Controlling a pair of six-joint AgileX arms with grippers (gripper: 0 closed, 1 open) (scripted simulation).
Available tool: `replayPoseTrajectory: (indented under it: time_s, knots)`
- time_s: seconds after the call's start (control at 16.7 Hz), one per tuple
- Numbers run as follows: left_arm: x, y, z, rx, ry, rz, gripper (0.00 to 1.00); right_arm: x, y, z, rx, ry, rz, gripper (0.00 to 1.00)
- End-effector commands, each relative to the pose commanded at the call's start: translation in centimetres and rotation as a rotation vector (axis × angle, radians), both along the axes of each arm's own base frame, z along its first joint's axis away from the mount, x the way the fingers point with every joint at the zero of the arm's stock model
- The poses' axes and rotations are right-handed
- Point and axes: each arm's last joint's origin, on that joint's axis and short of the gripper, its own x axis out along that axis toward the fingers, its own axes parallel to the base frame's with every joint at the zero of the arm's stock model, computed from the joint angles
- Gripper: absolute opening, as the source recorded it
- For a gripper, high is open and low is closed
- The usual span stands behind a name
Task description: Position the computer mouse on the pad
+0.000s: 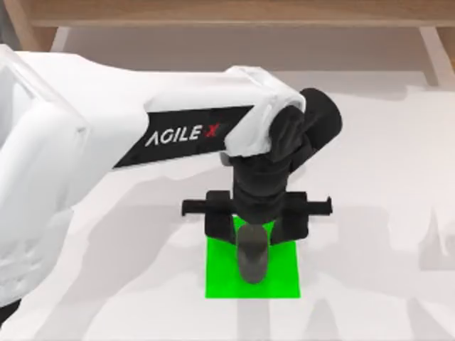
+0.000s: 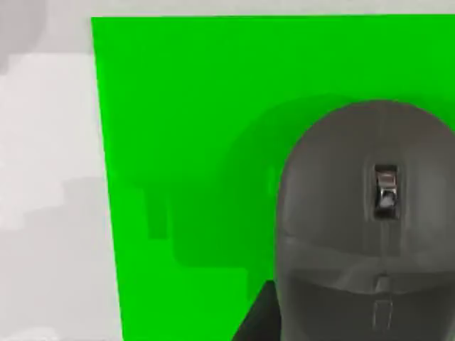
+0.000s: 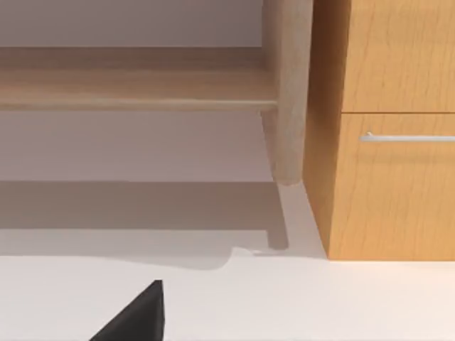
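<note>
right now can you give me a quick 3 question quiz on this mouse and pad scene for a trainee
1. True or false: the computer mouse lies over the pad.
2. Which arm reaches over the pad? A) left B) right
3. Fill in: the pad's colour is ____.

Key:
1. True. In the top view the mouse's far end sits between the fingers of the left gripper.
2. A. The white left arm stretches across the table to the pad.
3. Green. The left wrist view shows the grey mouse against it.
</note>
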Motion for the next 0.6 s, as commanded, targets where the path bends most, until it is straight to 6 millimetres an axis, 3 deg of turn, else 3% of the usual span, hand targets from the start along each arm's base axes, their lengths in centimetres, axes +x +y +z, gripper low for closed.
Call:
replayPoseTrajectory:
  time_s: [0.24,0.6]
  knots:
    - [0.00,0.00,0.00,0.000,0.000,0.000,0.98,0.00,0.00,0.00,0.000,0.000,0.000,1.00]
    - [0.00,0.00,0.00,0.000,0.000,0.000,1.00,0.00,0.00,0.00,0.000,0.000,0.000,1.00]
